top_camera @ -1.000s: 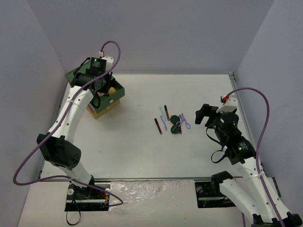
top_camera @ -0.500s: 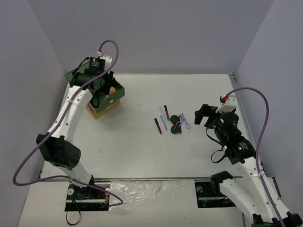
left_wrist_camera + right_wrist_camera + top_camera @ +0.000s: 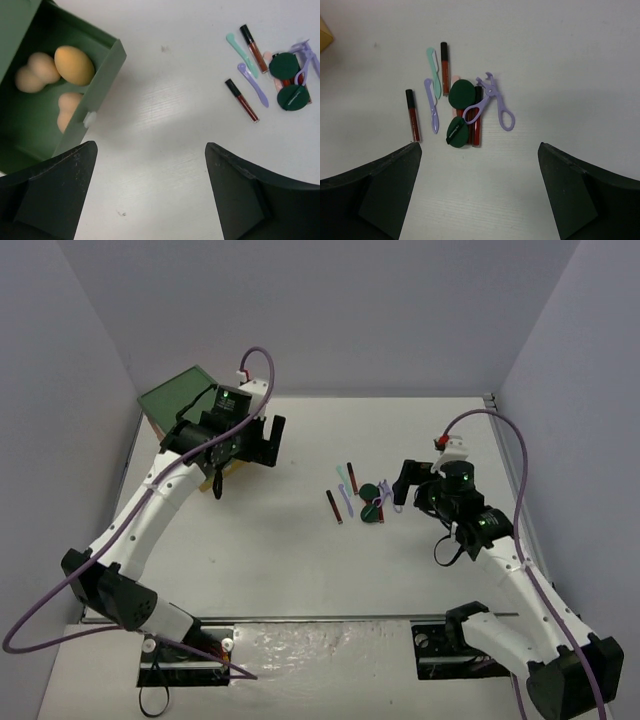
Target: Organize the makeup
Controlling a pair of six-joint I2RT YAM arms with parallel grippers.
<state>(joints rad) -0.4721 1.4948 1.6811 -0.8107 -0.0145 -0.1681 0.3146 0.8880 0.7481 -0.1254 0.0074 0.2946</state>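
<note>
The left gripper [image 3: 150,160] hangs with its fingers spread wide and nothing between them, just right of the open green drawer [image 3: 100,90] at the far left of the white table [image 3: 165,115]. Several tan egg-shaped sponges [image 3: 74,65] lie inside that drawer. The right gripper [image 3: 480,150] is spread just as wide and is empty, poised just right of the loose cluster at mid-table, a little right of centre.

That cluster holds slim dark-red gloss tubes [image 3: 411,116], a mint plastic spatula [image 3: 434,75], a lilac plastic spatula [image 3: 433,107], two dark green round puffs [image 3: 462,93] and a purple scissor-handled curler [image 3: 493,96]. The curler lies across one puff and a tube, so it likely has to come off first. It looks rigid and light, best pinched across the stem near its pivot. The tubes look stiff, smooth and prone to rolling, so grip them across the middle of their length. The lone tube at the left of the cluster lies clear and looks the easiest pick. The puffs seem soft and flat against the table, so a pinch at the rim may slip.
</note>
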